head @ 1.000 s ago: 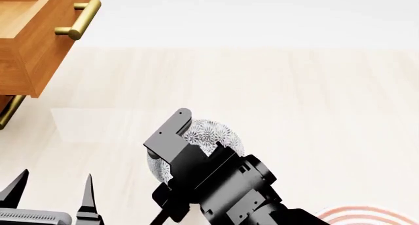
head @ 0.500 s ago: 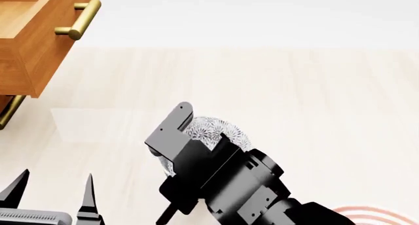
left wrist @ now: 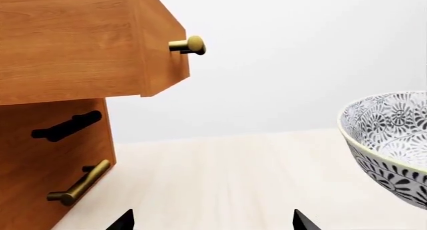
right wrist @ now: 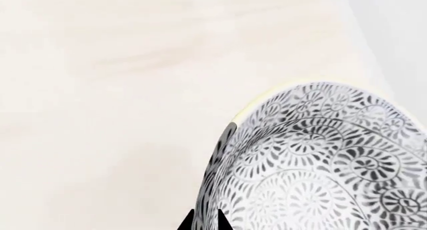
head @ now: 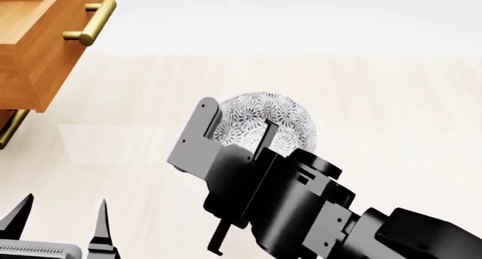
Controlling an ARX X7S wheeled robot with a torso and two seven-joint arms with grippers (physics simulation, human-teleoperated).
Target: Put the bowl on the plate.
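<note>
Right gripper [head: 239, 134] raised mid-view, jaws clamped on bowl [head: 265, 123] rim; left gripper [head: 64, 216] low, fingers apart.

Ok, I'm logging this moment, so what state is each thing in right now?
bowl: lifted off the table, tilted, held at its rim
right gripper: shut on the bowl's rim
left gripper: open, empty
upper drawer: pulled open
lower drawer: looks closed
</note>
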